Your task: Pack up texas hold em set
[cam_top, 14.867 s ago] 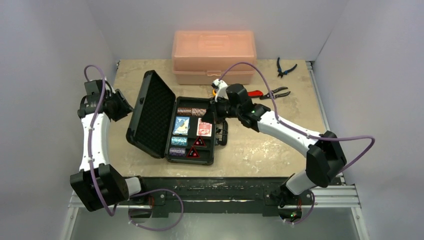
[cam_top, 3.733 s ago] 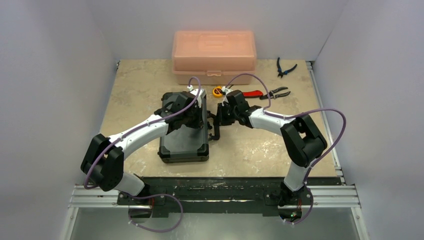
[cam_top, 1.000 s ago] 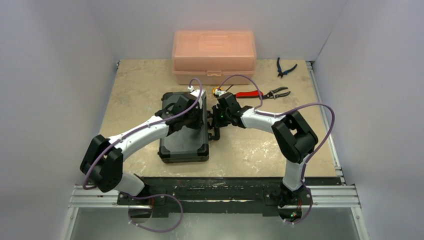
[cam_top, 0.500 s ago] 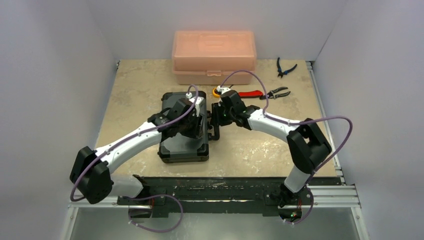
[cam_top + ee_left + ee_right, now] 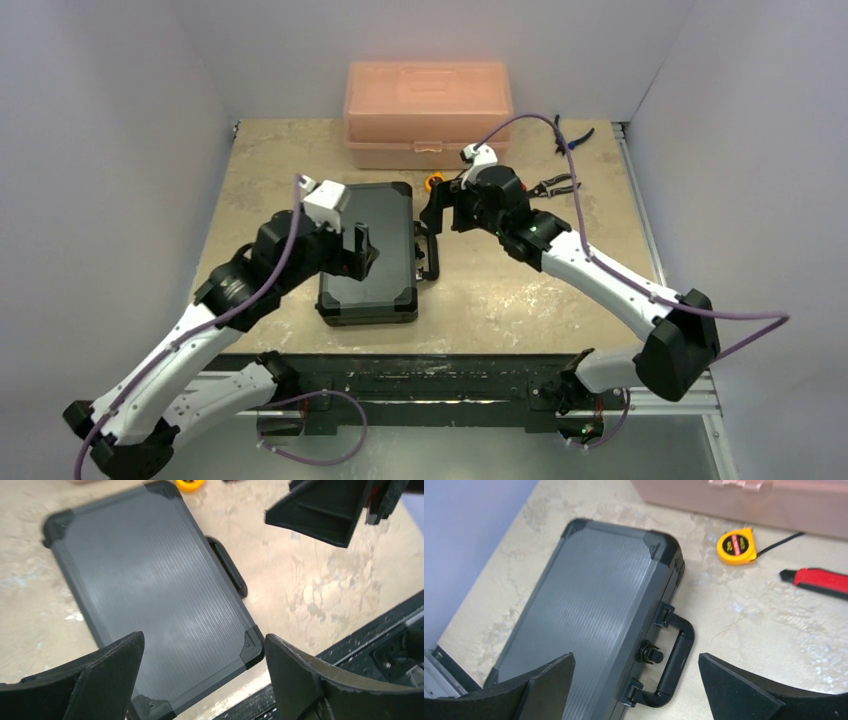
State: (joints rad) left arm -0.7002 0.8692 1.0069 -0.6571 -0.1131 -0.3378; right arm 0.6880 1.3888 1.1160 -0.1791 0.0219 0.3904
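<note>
On the tabletop [image 5: 480,300] between the arms lies the closed case [image 5: 367,270], long axis running near to far, handle [image 5: 433,262] on its right edge. Left hand [image 5: 362,252] hovers over the case, right hand [image 5: 440,205] nearer the handle; both with fingers apart, empty.

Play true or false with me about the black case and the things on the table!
The black case is closed. True.
The yellow tape measure sits on top of the case. False: it lies on the table beside it.
The left end effector and the right end effector are both open and empty. True.
The orange box has its lid open. False: its lid is down.
The case's handle is on the left end effector's side. False: it is on the side toward the right end effector.
</note>
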